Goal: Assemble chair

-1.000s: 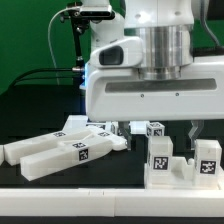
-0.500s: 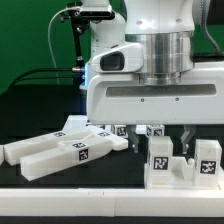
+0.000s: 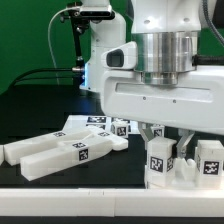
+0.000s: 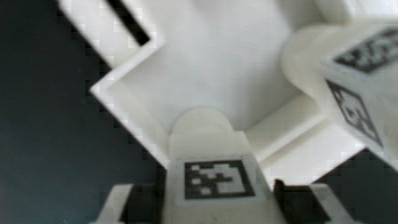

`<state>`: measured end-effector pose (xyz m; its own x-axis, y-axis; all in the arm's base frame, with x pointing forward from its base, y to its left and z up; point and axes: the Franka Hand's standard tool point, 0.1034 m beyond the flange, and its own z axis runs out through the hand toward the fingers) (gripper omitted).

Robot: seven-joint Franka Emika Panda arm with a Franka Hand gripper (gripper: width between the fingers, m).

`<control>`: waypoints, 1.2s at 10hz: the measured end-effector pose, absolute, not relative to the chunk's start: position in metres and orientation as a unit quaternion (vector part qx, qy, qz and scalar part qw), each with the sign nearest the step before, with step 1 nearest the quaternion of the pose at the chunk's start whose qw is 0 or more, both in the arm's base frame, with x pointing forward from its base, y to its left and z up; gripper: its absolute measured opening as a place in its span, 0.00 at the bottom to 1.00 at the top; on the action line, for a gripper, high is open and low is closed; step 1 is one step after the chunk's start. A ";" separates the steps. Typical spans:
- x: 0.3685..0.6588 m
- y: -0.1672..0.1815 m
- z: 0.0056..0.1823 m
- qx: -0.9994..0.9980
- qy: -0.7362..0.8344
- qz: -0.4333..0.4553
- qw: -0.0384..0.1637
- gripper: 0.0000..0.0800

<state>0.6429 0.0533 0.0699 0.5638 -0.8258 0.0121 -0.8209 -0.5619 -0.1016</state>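
The chair is in loose white tagged pieces. My gripper (image 3: 166,138) has come down over an upright white piece (image 3: 160,160) at the exterior view's right. In the wrist view that rounded piece (image 4: 214,150) with its tag stands between the jaws of my gripper (image 4: 217,205). Both dark pads (image 4: 143,205) lie against its sides, so the gripper is shut on it. A second tagged block (image 3: 207,160) stands right beside it, seen close up as a tagged block (image 4: 356,70). A flat white slab (image 4: 196,60) lies under and beyond the gripped piece.
Long white bars (image 3: 70,150) lie fanned out on the black table (image 3: 100,190) at the exterior view's left. Small tagged parts (image 3: 122,128) sit behind them. The arm's big white body fills the upper right of the exterior view.
The gripper has sunk a little and moved slightly toward the exterior view's right. Its fingers have closed in from wide open onto the upright piece.
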 end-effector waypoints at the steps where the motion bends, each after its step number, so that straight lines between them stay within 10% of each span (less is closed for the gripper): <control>1: 0.644 0.053 0.070 -0.829 0.556 -0.022 0.053 0.36; 4: 0.648 0.055 0.071 -0.713 0.697 -0.013 0.067 0.36; 7: 0.647 0.053 0.071 -0.791 0.609 -0.020 0.060 0.74; 12: 0.647 0.044 0.070 -0.926 0.372 -0.034 0.048 0.81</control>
<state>0.6474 0.0439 0.0703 0.7203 -0.6931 0.0269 -0.6865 -0.7179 -0.1151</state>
